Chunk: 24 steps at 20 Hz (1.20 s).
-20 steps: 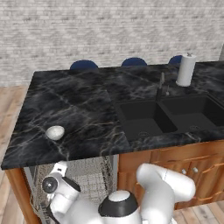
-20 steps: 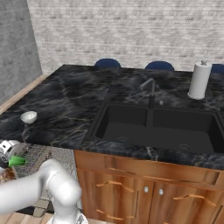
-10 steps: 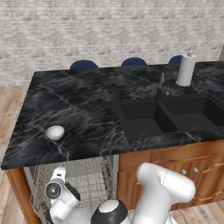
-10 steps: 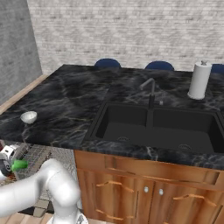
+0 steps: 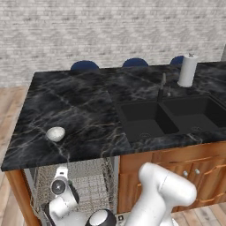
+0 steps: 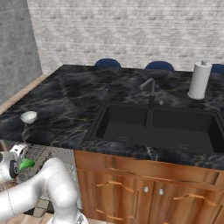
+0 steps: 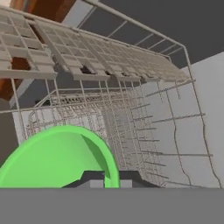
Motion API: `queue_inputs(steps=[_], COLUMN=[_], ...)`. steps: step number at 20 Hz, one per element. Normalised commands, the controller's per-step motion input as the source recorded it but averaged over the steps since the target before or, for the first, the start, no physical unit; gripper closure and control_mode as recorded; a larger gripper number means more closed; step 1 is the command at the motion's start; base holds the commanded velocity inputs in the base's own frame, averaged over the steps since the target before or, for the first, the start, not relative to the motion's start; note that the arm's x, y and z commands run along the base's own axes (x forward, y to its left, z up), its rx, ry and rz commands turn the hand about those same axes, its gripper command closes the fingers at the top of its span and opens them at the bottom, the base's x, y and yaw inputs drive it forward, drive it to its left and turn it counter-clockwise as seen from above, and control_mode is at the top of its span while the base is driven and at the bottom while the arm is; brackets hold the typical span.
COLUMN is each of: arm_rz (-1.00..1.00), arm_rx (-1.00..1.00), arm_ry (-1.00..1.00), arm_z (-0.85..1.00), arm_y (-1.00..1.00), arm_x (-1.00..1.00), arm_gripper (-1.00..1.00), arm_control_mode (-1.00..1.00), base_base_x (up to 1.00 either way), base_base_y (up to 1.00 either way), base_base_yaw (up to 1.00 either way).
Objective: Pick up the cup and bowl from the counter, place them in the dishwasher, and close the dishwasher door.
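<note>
Bright green cup [image 7: 61, 158], rim up at 6–7 o'clock in hand view, pinched on its rim by the closed gripper [image 7: 104, 180]; also seen as green patch [image 6: 26, 164] beside the wrist low in right base view. Held over grey wire dishwasher racks [image 7: 127, 109], upper rack at 12 o'clock. Speckled bowl [image 5: 55, 133] sitting on black marble counter [image 5: 88, 110] near front left edge. Black double sink [image 5: 172, 115] at 3 o'clock, faucet [image 5: 162, 88] behind, paper-towel roll [image 5: 187, 70] at 1 o'clock. Blue chairs [image 5: 84, 65] past counter.
</note>
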Motion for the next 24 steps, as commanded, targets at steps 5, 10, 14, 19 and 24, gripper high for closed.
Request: queue_inputs(steps=[5,10,14,19,24], arm_rz=[0.05,0.05,0.05,0.03,0.01], arm_rx=[0.0,-0.01,-0.05,-0.11,-0.16], arm_ry=[0.01,0.0,0.0,0.0,-0.02], arm_z=[-0.63,-0.65,-0.74,-0.6,-0.51], arm_y=[0.05,0.16,0.37,0.37,0.21], arm_x=[0.25,0.15,0.01,0.0,-0.34], arm_gripper=[1.0,1.0,1.0,-1.0,-1.0], arm_control_mode=[-1.0,-1.0,-1.0,-1.0,-1.0], base_base_x=[0.0,0.0,0.0,0.0,0.0], base_base_y=[0.0,0.0,0.0,0.0,0.0], base_base_yaw=[0.0,0.0,0.0,0.0,0.0])
